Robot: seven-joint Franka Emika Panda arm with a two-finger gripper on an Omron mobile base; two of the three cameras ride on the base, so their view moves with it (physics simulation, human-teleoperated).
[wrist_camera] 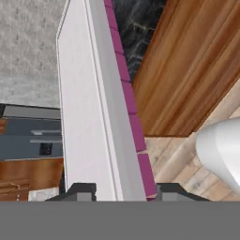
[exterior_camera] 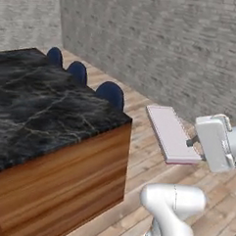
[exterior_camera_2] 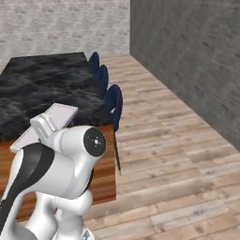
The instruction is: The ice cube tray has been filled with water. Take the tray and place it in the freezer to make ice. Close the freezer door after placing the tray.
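Observation:
The ice cube tray [exterior_camera: 170, 132] is a flat pale pinkish-white slab held level in the air over the wooden floor, to the right of the island. My gripper [exterior_camera: 194, 143] is shut on its near end. In the hand view the tray [wrist_camera: 93, 103] runs away from my gripper [wrist_camera: 123, 190], edge-on, with a magenta underside, and a fingertip [wrist_camera: 77, 190] sits on each side of it. From the right base view the tray [exterior_camera_2: 58, 115] pokes out behind my arm. Far off in the hand view lies a dark blue-grey front with a small black panel, seemingly the freezer [wrist_camera: 28, 140]; whether the freezer door is open I cannot tell.
The island [exterior_camera: 63, 161] has a black marble top and wooden sides and stands close on the left. Three dark blue stools [exterior_camera: 111, 94] line its right side. A grey brick wall [exterior_camera: 168, 44] runs behind. Wooden floor [exterior_camera_2: 178, 154] lies open to the right.

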